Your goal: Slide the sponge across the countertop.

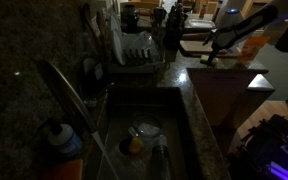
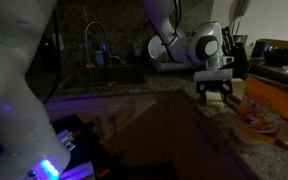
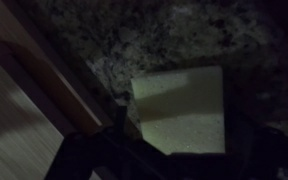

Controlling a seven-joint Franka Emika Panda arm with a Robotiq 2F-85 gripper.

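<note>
The sponge [image 3: 184, 105] is a pale yellowish-green pad lying flat on the dark speckled countertop [image 3: 154, 35], close to the counter's straight edge. In the wrist view my gripper [image 3: 184, 135] is down over it, with a dark open finger out to each side of the pad. In both exterior views the gripper [image 1: 212, 56] [image 2: 214, 92] points down at the countertop [image 2: 174, 92] near its corner. The sponge itself is partly visible between the fingers there.
A sunken sink [image 1: 144, 120] with dishes and a faucet [image 1: 69, 90] lies beside the counter, and a dish rack [image 1: 139, 50] stands behind it. A tan board [image 2: 272, 97] and a plate [image 2: 254, 124] sit on the counter near the gripper.
</note>
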